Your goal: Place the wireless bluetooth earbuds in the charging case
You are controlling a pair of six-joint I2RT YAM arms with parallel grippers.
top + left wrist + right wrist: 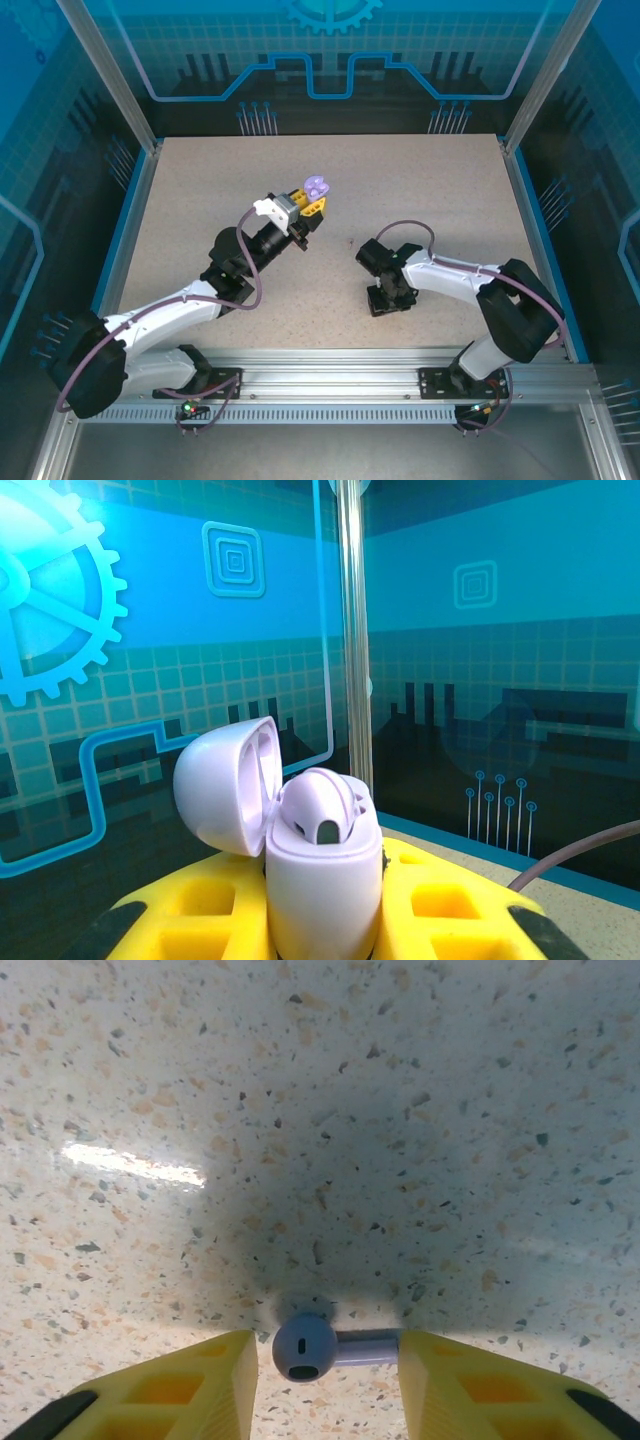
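My left gripper point(308, 203) is raised above the middle of the table and shut on the lilac charging case point(316, 187). In the left wrist view the case point(325, 890) stands upright between the yellow fingers point(195, 905), its lid point(222, 785) swung open to the left. One lilac earbud point(325, 808) sits in the case. My right gripper point(388, 298) points straight down at the tabletop. A second lilac earbud point(305, 1348) lies on the table between its yellow fingers point(470, 1385). The stem tip touches the right finger and a narrow gap separates the bud's head from the left finger. The right gripper point(325, 1346) is open.
The speckled tabletop point(430, 200) is fenced by aluminium posts point(105, 70) and blue printed walls. A post point(352, 630) stands far behind the held case. The right arm's cable point(405, 228) loops above its wrist.
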